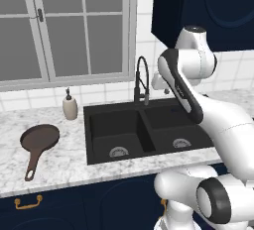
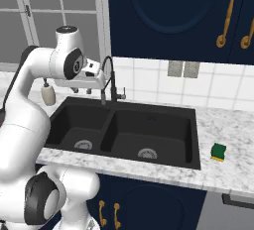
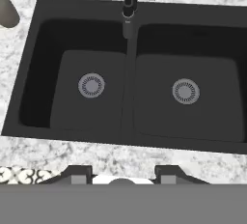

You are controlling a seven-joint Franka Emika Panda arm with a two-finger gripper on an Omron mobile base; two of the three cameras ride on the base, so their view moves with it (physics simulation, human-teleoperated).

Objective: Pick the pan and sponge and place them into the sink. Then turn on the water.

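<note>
My empty pincer (image 3: pixel 120 175), its tips somewhat apart, hangs over the matte black double-basin sink (image 3: pixel 128 121) in the speckled marble table (image 3: pixel 58 153)

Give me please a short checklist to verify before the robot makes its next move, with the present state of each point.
1. Pan reachable on the counter left of the sink, handle toward the front edge: ok.
2. Sponge lying free on the counter right of the sink: ok.
3. Both basins free of things, drains visible: ok.
4. Faucet off, no stream from the spout: ok.
5. Gripper holding nothing, poised above the sink: ok; whether the jaws are wide enough for a grasp: cannot tell.
6. Soap bottle standing apart from the pan: ok.
</note>
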